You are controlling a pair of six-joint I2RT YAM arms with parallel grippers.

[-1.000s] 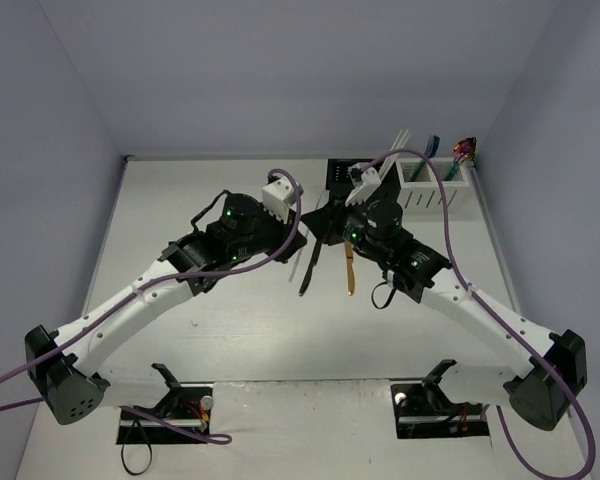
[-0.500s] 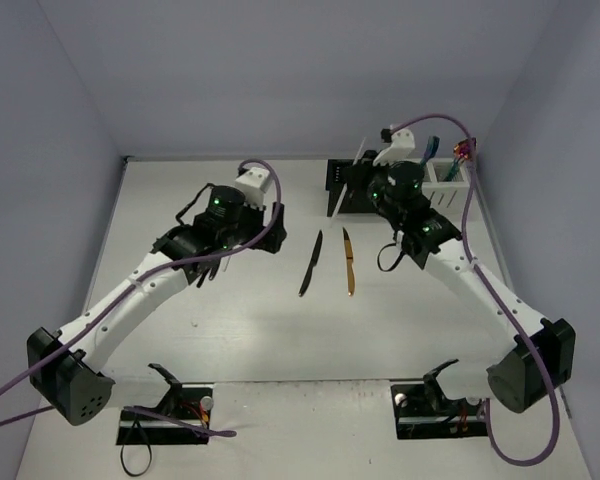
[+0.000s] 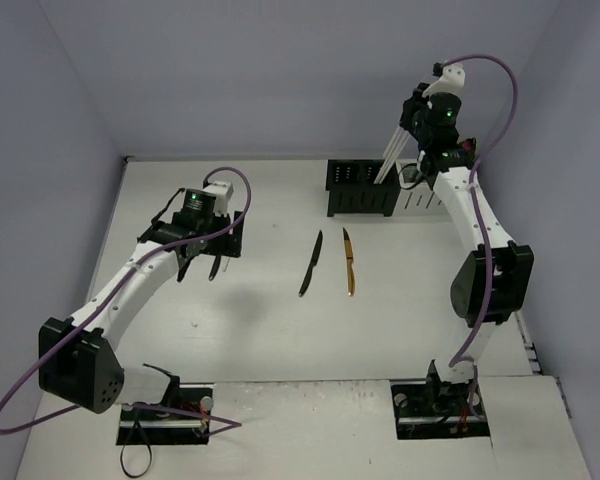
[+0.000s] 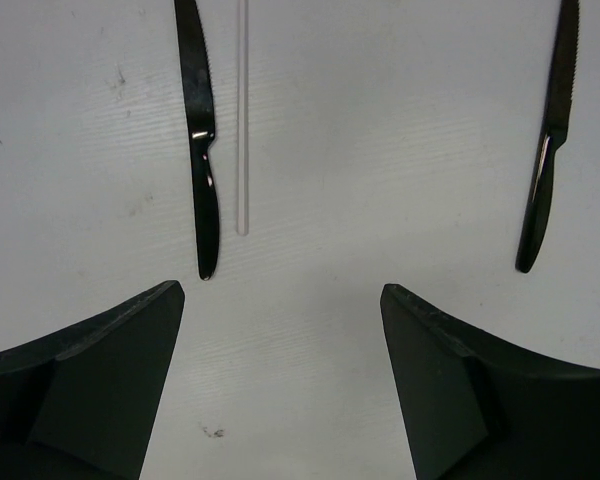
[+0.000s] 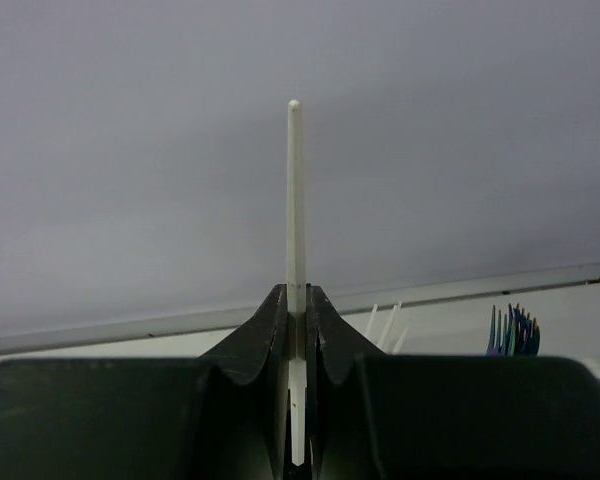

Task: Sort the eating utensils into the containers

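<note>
My right gripper (image 5: 297, 300) is shut on a thin white chopstick (image 5: 295, 200) and held high at the back right (image 3: 420, 120). The chopstick (image 3: 390, 158) slants down toward the black container (image 3: 360, 200); the white container (image 3: 420, 200) stands just right of it, partly behind the arm. My left gripper (image 4: 282, 292) hangs open over bare table at the left (image 3: 202, 265). Ahead of it lie a black knife (image 4: 205, 180), a white chopstick (image 4: 242, 120) and a second black knife (image 4: 545, 170). At mid-table lie a black knife (image 3: 311, 263) and a gold knife (image 3: 349, 262).
More white chopsticks (image 5: 385, 325) stick up from the black container, and blue forks from the white container. Grey walls close in the table at the back and on both sides. The right arm (image 3: 475, 230) rises steeply along the right side.
The left gripper has opened and drawn back to the left. The right arm has swung the white chopstick up and back over the containers.
</note>
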